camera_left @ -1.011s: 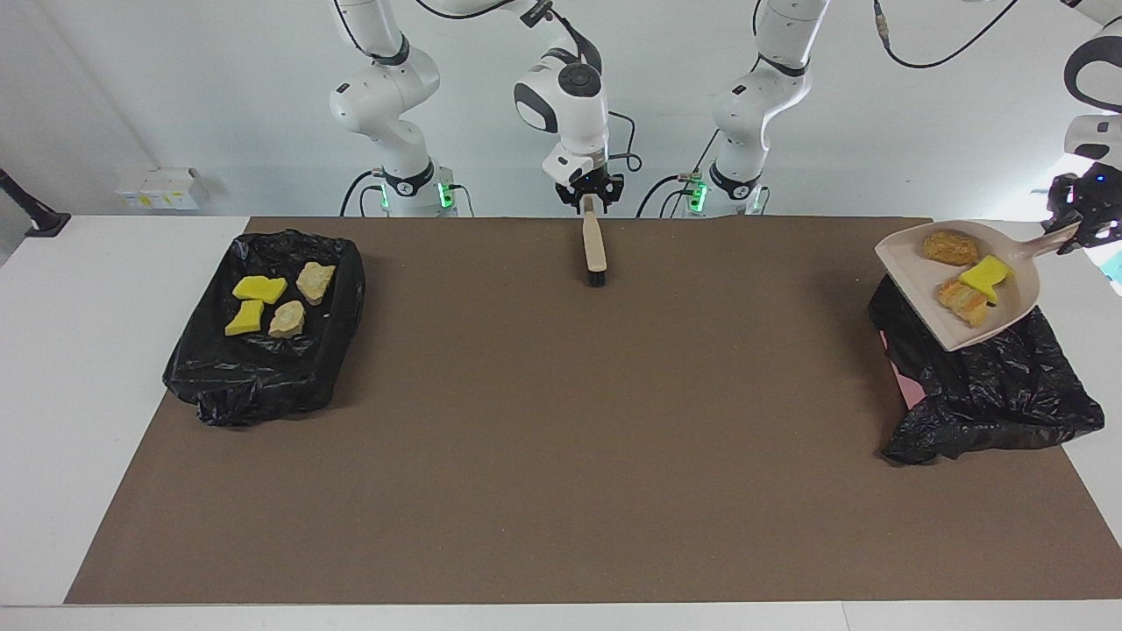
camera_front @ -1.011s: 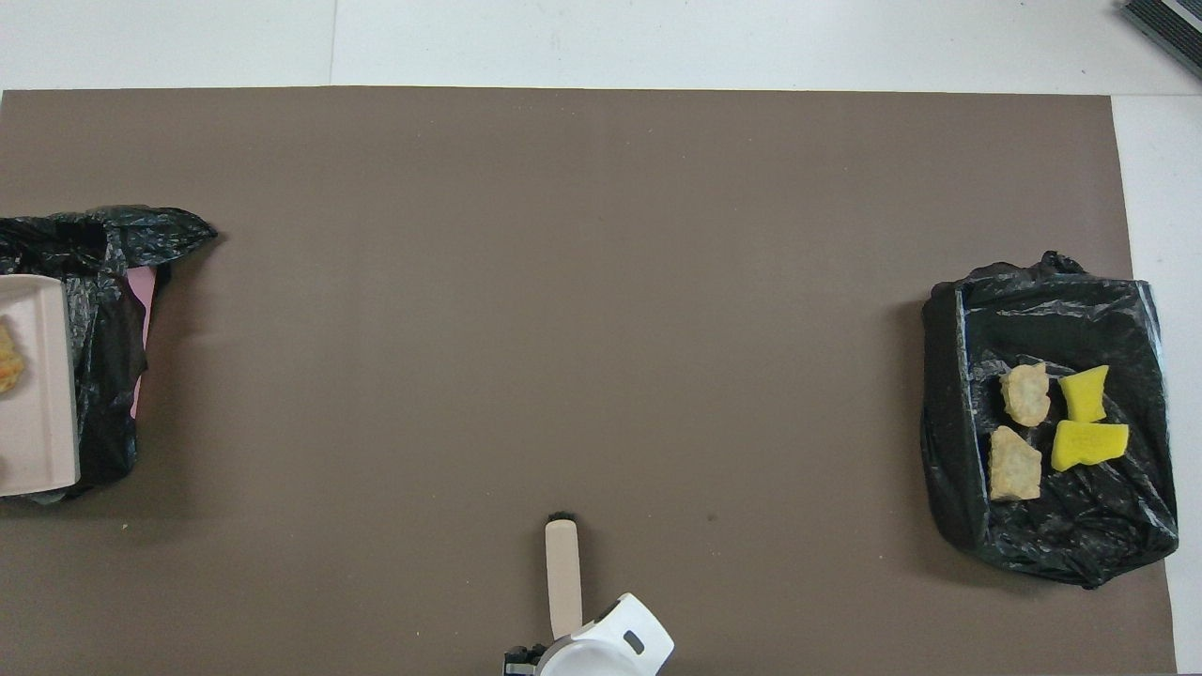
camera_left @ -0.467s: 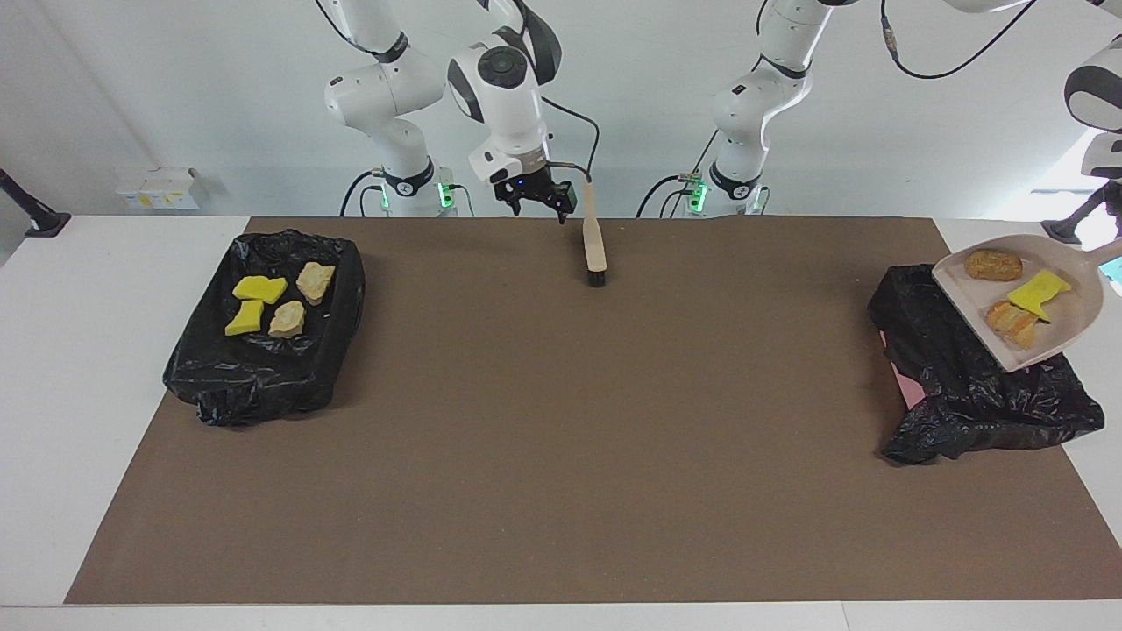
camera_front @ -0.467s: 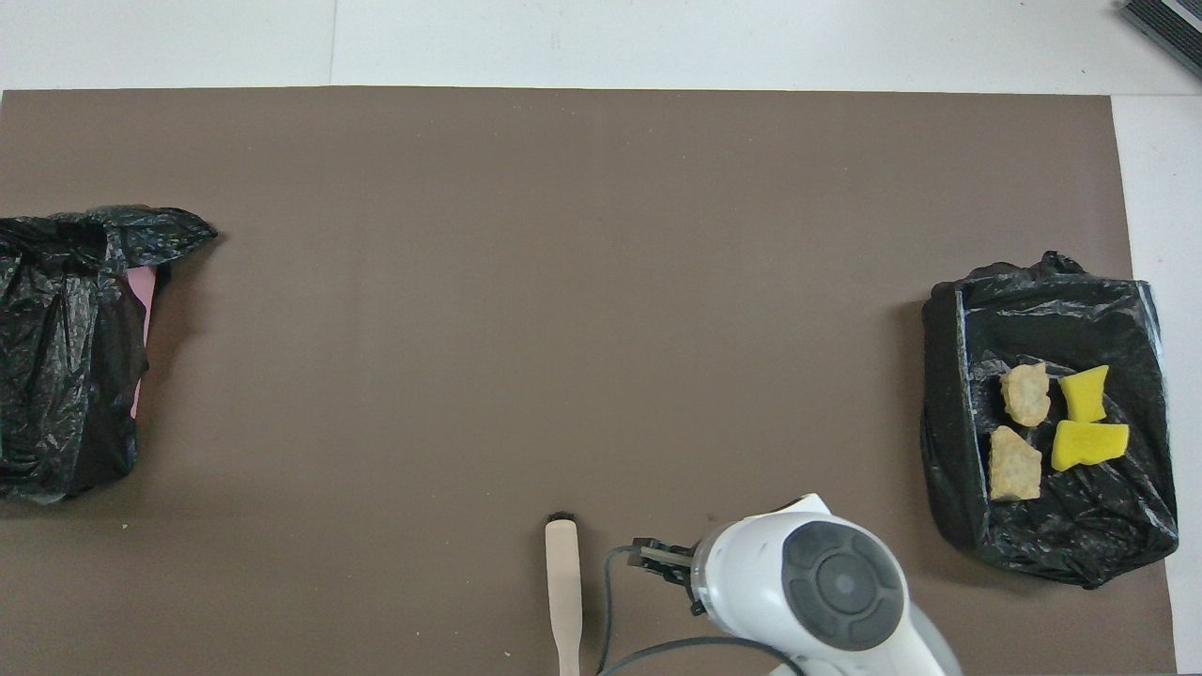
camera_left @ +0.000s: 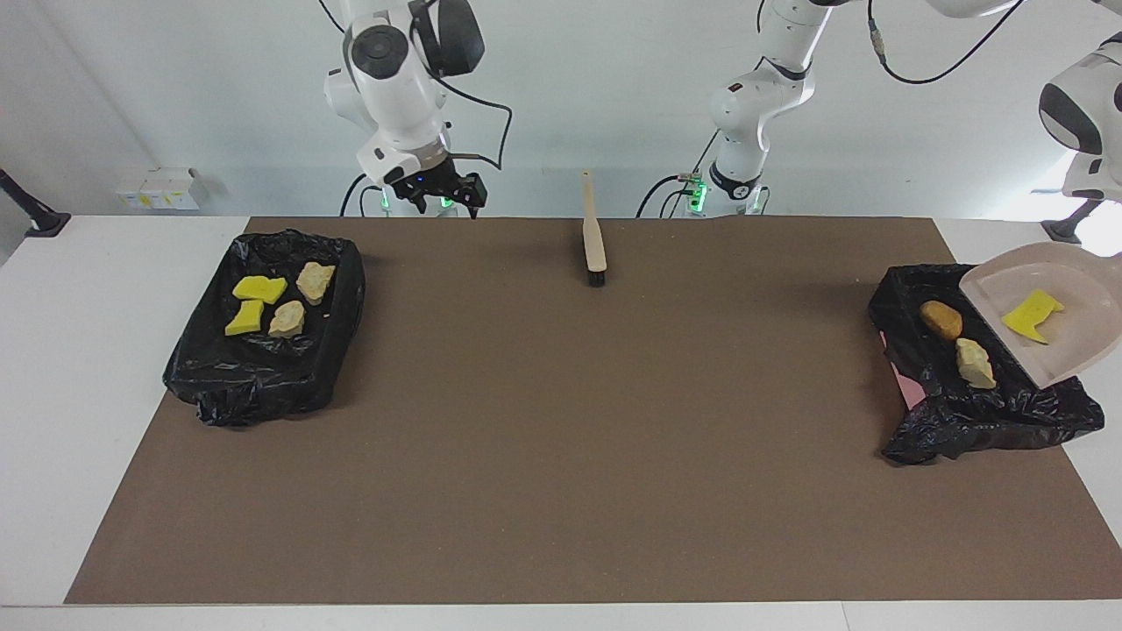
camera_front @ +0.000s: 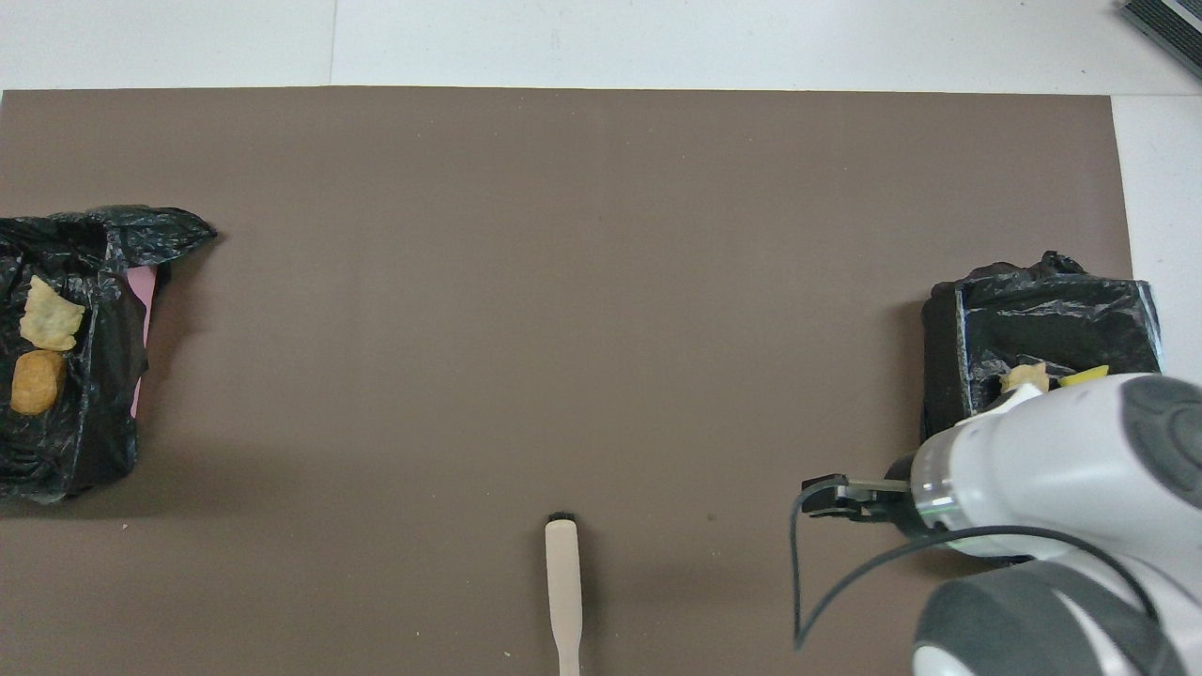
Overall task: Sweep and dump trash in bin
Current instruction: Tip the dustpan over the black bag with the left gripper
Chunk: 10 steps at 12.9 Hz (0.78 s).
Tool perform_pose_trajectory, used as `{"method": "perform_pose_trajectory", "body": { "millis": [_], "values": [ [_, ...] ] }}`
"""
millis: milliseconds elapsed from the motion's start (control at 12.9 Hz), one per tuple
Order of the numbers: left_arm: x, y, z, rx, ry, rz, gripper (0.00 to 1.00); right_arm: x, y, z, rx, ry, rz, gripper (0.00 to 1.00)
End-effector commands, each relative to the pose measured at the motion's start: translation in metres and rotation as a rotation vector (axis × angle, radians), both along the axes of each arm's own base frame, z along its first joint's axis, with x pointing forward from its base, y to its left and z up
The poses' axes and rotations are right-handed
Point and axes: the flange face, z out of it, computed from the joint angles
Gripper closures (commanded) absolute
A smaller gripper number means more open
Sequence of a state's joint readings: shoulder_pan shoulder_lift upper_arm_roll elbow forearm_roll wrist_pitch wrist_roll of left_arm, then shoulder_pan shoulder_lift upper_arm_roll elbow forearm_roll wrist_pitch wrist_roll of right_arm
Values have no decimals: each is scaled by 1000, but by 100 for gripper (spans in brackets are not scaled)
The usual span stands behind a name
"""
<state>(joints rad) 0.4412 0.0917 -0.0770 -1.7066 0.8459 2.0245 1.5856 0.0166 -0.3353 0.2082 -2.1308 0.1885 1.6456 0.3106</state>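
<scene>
Two bread-like lumps (camera_left: 957, 343) have slid off the tipped dustpan (camera_left: 1052, 326) since half a second ago and now lie in the black-lined bin (camera_left: 982, 412) at the left arm's end of the desk (camera_left: 561, 438); one yellow foam scrap (camera_left: 1033, 315) remains on the pan, which hangs tilted over that bin. The left gripper holding the pan is out of view past the picture's edge, so the state of its fingers cannot be told. The right gripper (camera_left: 436, 190) has let go of the brush (camera_left: 595, 241) and swung away toward the right arm's end; it now hangs empty, fingers spread, over the desk's edge nearest the robots, beside the second bin (camera_left: 263, 377). That bin holds four pieces of trash (camera_left: 279, 302), two yellow scraps and two tan lumps. The brush lies alone on the mat near the robots, bristles pointing away from them. By the look of it, sweeping is finished and the dump is nearly done: only the last scrap needs a steeper tip to slide out
</scene>
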Motion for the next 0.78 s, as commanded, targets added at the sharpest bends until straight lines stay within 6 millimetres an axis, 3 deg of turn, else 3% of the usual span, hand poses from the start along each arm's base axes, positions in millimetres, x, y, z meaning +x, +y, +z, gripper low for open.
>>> {"method": "perform_pose_trajectory", "body": {
  "millis": [0, 156, 311, 389, 700],
  "values": [
    [1, -4, 15, 87, -1, -2, 100, 23, -25, 43, 2, -51, 46, 0],
    [4, -13, 20, 143, -22, -1, 100, 56, -61, 81, -31, -64, 9, 0],
    [7, -33, 30, 217, -45, 21, 100, 96, -79, 111, -86, -63, 10, 0],
    [8, -42, 30, 252, -52, 46, 100, 106, -83, 121, -95, -76, 9, 0],
    [11, -80, 35, 337, -55, 85, 100, 108, -79, 135, -90, -142, -5, 0]
  ]
}}
